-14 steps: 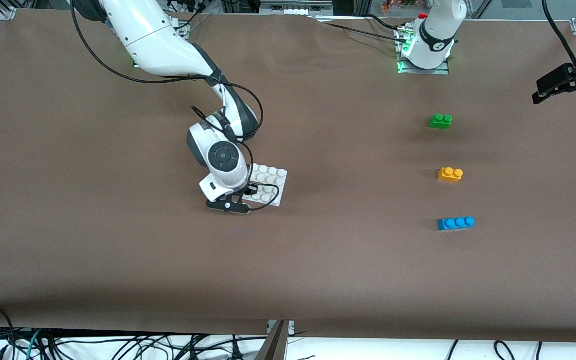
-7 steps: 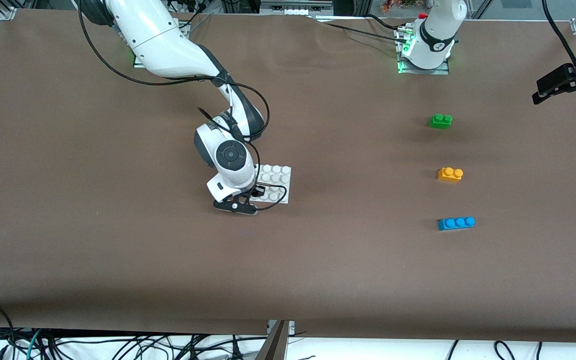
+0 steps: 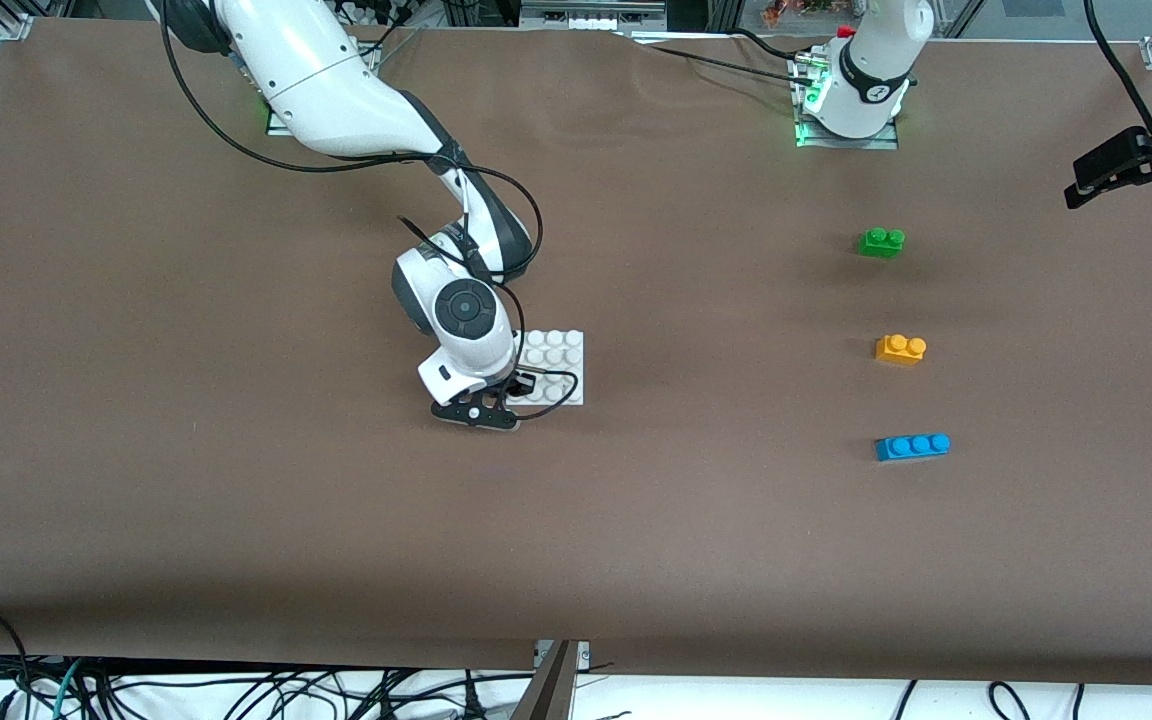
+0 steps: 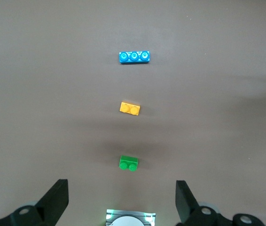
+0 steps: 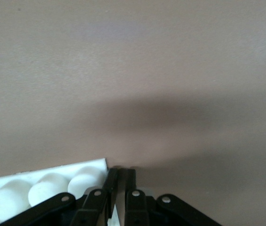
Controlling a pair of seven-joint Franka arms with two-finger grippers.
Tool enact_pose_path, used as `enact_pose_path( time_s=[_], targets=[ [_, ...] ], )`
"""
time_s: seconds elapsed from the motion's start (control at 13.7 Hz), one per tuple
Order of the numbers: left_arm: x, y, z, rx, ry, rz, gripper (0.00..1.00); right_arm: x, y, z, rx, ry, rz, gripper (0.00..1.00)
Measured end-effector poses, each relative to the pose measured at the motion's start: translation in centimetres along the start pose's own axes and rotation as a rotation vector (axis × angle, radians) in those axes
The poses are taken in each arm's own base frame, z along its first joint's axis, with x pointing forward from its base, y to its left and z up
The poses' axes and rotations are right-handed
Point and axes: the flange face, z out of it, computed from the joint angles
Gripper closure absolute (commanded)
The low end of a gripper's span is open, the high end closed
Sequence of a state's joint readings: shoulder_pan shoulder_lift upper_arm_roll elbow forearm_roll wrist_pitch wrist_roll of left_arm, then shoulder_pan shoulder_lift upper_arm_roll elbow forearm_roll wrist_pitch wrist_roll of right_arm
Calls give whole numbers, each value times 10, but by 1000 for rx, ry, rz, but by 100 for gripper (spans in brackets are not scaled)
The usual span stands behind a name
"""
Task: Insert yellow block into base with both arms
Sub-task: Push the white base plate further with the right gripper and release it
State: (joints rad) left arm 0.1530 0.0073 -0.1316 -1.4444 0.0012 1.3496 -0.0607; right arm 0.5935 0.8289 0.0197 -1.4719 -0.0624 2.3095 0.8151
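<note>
The yellow block (image 3: 900, 348) sits on the brown table (image 3: 186, 480) toward my left arm's end, well apart from my right gripper (image 3: 506, 392) and untouched. It lies between the green brick (image 3: 881, 242), which is farther from the front camera, and the blue brick (image 3: 912, 446), which is nearer.

My right gripper is down at the corner of the base (image 3: 561, 360) that is nearest the front camera on the right arm's side. The fingers are pinched nearly together on that edge of the white plate — in the right wrist view the fingertips (image 5: 121, 181) sit right beside the plate's corner (image 5: 43, 186), with its studs just next to them. The base lies flat on the table near the middle.

My left gripper (image 4: 121, 200) waits high over the left arm's end of the table, jaws spread wide and holding nothing — its wrist view looks straight down on all three bricks in a row.
</note>
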Motion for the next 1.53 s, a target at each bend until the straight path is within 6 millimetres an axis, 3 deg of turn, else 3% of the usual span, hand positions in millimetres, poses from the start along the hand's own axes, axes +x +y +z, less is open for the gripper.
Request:
enact_pose_path(
  time_s=[0.29, 1.17, 1.53],
  targets=[
    [0, 0, 0, 0, 0, 0, 0, -5, -11, -1, 11, 3, 3, 84],
    [0, 6, 0, 1, 1, 12, 0, 4, -5, -6, -16, -18, -76, 83],
    [0, 5, 0, 1, 1, 9, 0, -11, 2, -3, -114, -122, -109, 84]
  ],
)
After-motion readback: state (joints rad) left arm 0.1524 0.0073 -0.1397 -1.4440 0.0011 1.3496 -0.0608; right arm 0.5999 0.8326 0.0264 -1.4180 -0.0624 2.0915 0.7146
